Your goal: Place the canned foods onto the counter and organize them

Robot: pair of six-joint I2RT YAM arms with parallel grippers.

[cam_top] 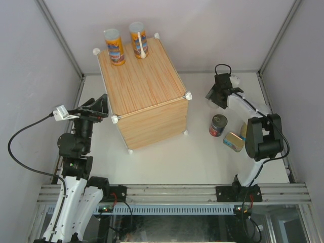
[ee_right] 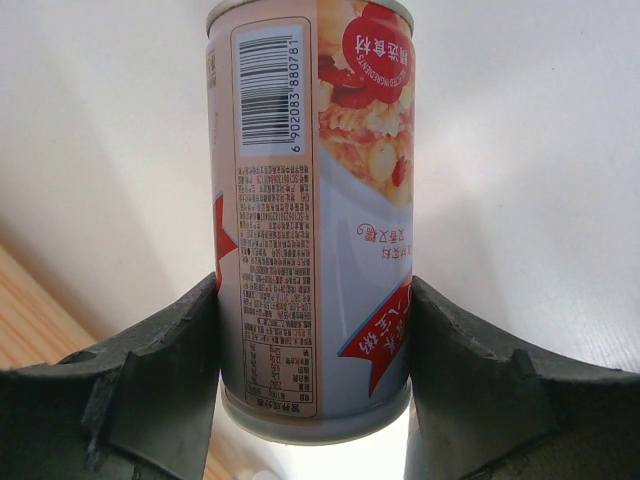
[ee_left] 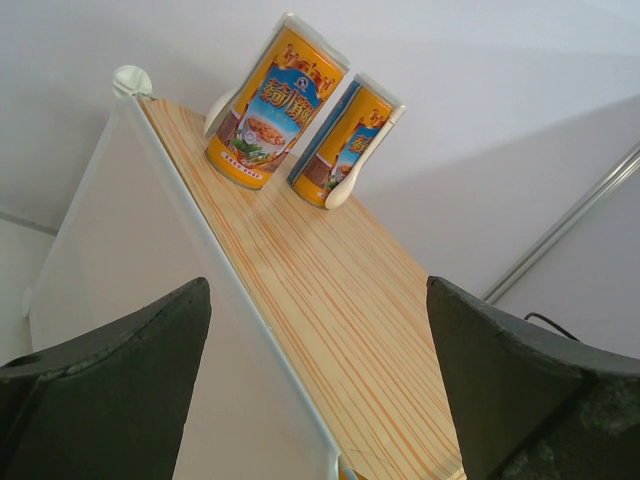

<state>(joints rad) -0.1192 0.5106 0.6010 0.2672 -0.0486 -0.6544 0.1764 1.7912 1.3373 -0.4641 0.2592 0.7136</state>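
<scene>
The right gripper (ee_right: 312, 335) clamped a slim red-and-white can (ee_right: 300, 200) between its fingers, while the left gripper (ee_left: 318, 300) gaped wide and empty beside the wood-grain counter (ee_left: 385, 340).

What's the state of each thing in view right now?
Orange cans: upright, side by side at the counter's far edge.
Pale-labelled can: gripped by right gripper.
Tomato can: upright on table, right of counter.
Flat tin: lying beside tomato can.
Left gripper: open, empty.
</scene>
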